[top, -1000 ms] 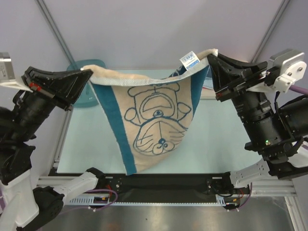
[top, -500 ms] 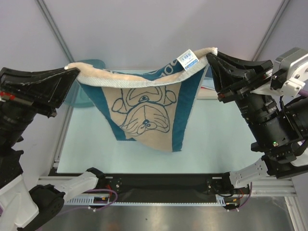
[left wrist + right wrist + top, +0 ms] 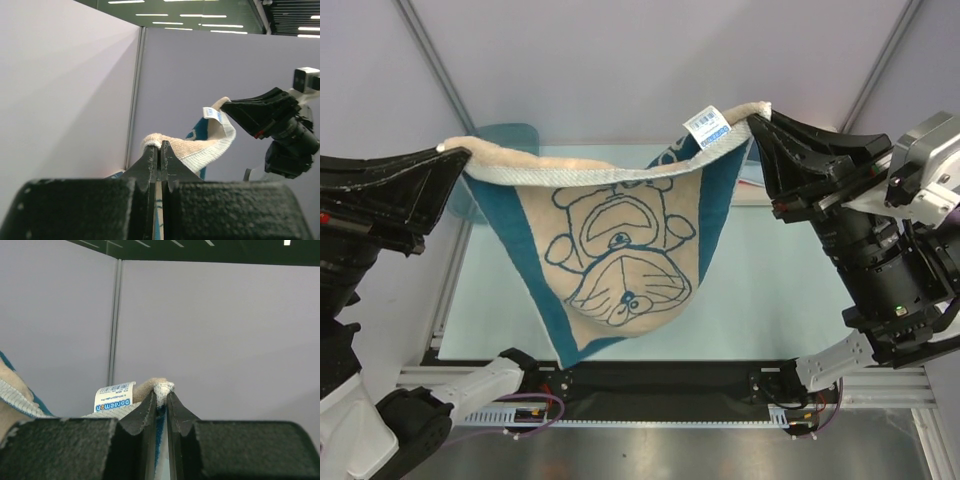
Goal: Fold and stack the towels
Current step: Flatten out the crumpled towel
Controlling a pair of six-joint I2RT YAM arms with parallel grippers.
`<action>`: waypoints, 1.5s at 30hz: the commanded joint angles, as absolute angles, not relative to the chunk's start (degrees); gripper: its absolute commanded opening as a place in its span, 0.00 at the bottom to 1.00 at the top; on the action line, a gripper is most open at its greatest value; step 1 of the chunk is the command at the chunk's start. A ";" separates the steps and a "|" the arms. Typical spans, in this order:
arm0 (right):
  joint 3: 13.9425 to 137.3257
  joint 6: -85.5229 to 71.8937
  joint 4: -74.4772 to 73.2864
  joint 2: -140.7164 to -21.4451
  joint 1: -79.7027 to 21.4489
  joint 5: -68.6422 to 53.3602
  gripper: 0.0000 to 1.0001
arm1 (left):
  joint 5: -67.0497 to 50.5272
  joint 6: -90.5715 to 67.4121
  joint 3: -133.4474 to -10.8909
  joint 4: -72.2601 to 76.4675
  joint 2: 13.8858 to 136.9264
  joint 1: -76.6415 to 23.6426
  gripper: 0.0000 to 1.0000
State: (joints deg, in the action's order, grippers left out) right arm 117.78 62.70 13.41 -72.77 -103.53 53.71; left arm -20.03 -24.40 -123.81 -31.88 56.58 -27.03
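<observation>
The left gripper has pulled further out to the upper left of the overhead view over the last second, while the right gripper has hardly budged at the upper right. So the top hem of the towel is drawn out longer between them than it was, though it still sags in the middle.

Half a second ago the hanging cloth had swung up short; now it has dropped again, its lower point hanging towards the bottom centre, well above the table. The white tag sits just beside the right gripper; the bin peeps out behind the hem at the upper left.

Both sets of jaws are pressed together, each pinching a top corner of the towel; each wrist view shows a tuft of cloth poking out at the tips.

To my eye this is the spreading-out step: the towel is in the air, open but skewed, with one side hanging lower; it wants to settle and be laid flat before any fold.
</observation>
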 commanded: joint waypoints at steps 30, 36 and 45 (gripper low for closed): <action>134.29 -15.20 -5.45 -121.89 -12.48 -20.65 0.00 | -23.38 -32.87 -115.74 -3.87 105.36 -1.14 0.00; 136.23 -17.66 -4.66 -128.93 -11.69 -21.36 0.00 | -23.12 -33.57 -121.20 -5.18 114.60 -0.26 0.00; 132.73 -22.67 -7.47 -129.91 -10.72 -23.20 0.00 | -21.36 -34.54 -110.32 -5.36 113.21 -0.26 0.00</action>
State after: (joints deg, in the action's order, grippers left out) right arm 133.43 -20.08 -8.64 -131.81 -11.53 -22.06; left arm -22.57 -33.43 -114.17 -6.94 115.92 -1.10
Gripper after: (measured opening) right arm 0.141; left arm 0.019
